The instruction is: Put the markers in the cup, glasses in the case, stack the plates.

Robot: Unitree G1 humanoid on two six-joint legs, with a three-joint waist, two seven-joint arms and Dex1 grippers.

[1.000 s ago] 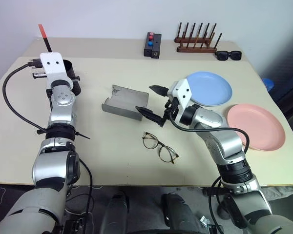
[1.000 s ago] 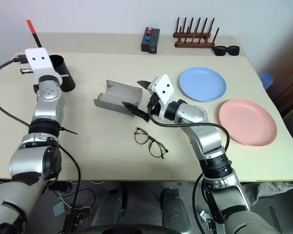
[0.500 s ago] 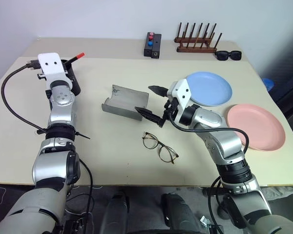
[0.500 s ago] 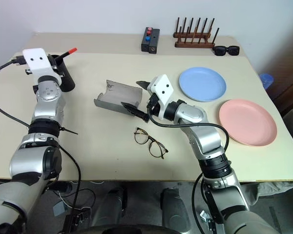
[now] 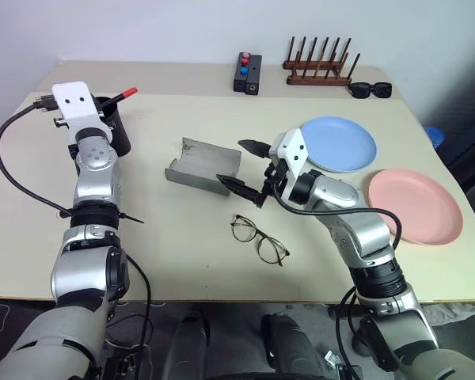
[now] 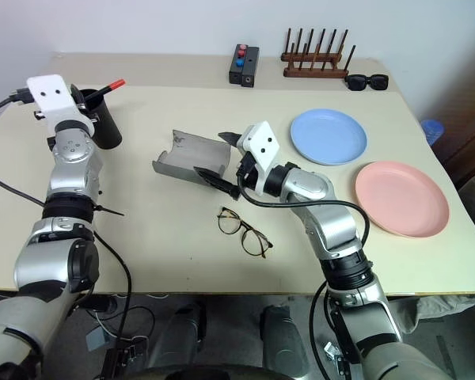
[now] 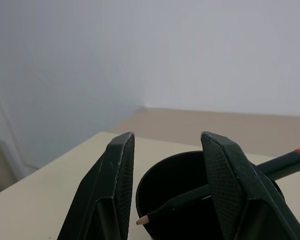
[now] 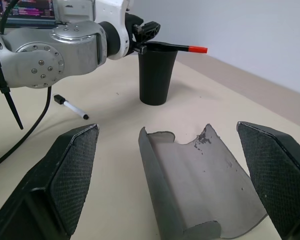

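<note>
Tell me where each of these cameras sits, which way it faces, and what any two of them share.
Left and right eye views: on the head, looking forward and down over the table; both arms show.
Left wrist view: on the left wrist, looking along the open left gripper into the cup, where the pencil leans.
Right wrist view: on the right wrist, looking between the open right gripper fingers at the case; the left arm shows beyond.
Shared: both wrist views and the eye views show the cup with the pencil.
</note>
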